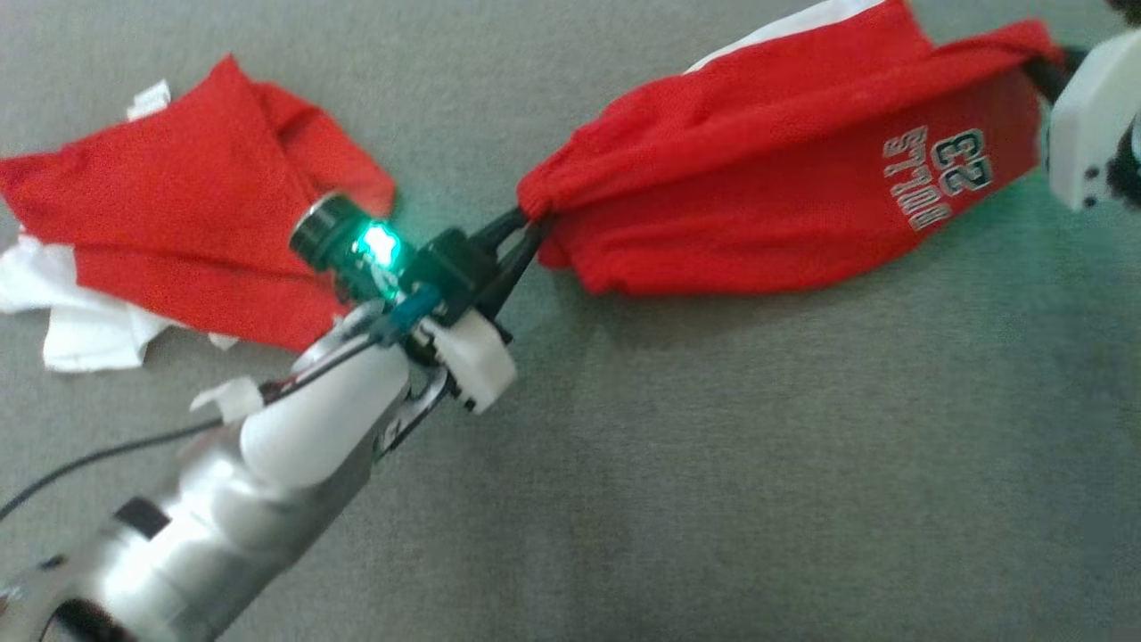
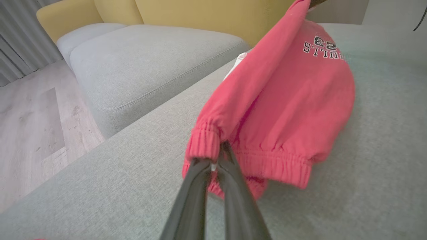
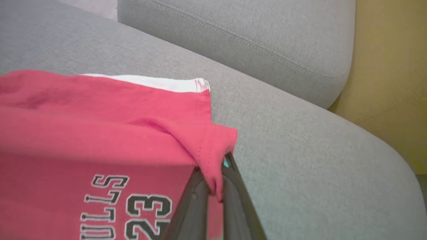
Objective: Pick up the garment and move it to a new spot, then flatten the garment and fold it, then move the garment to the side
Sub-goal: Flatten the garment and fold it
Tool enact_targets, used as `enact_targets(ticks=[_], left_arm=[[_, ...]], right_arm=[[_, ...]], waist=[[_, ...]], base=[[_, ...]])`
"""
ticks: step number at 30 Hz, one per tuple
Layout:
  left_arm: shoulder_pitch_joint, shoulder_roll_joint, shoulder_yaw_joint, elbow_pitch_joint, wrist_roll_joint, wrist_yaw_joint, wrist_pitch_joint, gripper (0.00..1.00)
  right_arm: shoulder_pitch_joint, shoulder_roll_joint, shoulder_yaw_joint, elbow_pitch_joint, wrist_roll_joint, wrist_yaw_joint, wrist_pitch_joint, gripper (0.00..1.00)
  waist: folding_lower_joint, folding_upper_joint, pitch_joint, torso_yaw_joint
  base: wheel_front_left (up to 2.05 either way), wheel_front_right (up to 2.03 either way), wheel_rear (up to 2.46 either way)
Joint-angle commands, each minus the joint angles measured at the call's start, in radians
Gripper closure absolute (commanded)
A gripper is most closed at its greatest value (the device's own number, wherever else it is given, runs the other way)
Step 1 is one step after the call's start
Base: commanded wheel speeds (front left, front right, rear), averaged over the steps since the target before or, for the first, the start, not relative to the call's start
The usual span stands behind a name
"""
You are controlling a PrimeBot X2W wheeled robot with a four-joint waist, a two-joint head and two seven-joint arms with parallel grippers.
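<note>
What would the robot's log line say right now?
left pincer: shut on red shorts | right pincer: shut on red shorts | state: stretched between both pincers

Left forearm (image 1: 223, 499): silver, white shell; thin black cable (image 1: 80, 464)
Left wrist (image 1: 450, 267): green light (image 1: 379, 242); white bracket (image 1: 477, 357)
Left gripper (image 1: 528, 223): two long dark fingers (image 2: 188, 203)
Right wrist housing (image 1: 1092, 116): white

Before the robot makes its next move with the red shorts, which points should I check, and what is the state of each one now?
1. Left gripper shut on the elastic waistband of the red shorts: ok.
2. Right gripper shut on the shorts' other end: ok.
3. Shorts spread flat between the grippers: not ok, the cloth is bunched and folded over.
4. Shorts apart from the other red and white garment: ok.
5. Shorts' lower edge off the grey cushion: cannot tell.
</note>
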Motion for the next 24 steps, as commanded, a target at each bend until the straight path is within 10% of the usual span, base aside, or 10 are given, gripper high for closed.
enact_targets(ticks=[1,17,18,19,21,24], left_arm=[[-0.07,0.006,0.04,0.014,0.016,-0.006,-0.012,1.0],[-0.203,-0.099,0.019,0.22,0.046,-0.039,-0.085,1.0],[-0.207,-0.103,0.018,0.228,0.046,-0.039,-0.088,1.0],[-0.21,-0.107,0.018,0.237,0.046,-0.036,-0.09,0.75],[-0.216,-0.113,0.019,0.25,0.048,-0.028,-0.098,0.0],[-0.219,-0.118,0.025,0.269,0.049,-0.012,-0.113,0.0]], right_arm=[[-0.036,-0.005,-0.02,0.017,-0.017,-0.001,-0.02,1.0],[-0.187,0.048,0.033,0.209,-0.061,-0.001,-0.132,1.0],[-0.194,0.049,0.038,0.217,-0.069,-0.001,-0.149,0.36],[-0.198,0.051,0.037,0.233,-0.069,-0.001,-0.156,0.0],[-0.21,0.055,0.035,0.259,-0.084,-0.001,-0.191,0.0],[-0.218,0.074,0.018,0.302,-0.094,-0.001,-0.252,0.0]], waist=[[-0.0003,0.0,0.059,0.044],[-0.0003,0.0,0.148,0.081],[-0.0003,0.0,0.15,0.082],[-0.0003,0.0,0.152,0.083],[-0.0003,0.0,0.155,0.083],[-0.0003,0.0,0.149,0.08]], base=[[0.0,0.0,0.0],[0.0,0.0,0.0],[0.0,0.0,0.0],[0.0,0.0,0.0],[0.0,0.0,0.0],[0.0,0.0,0.0]])
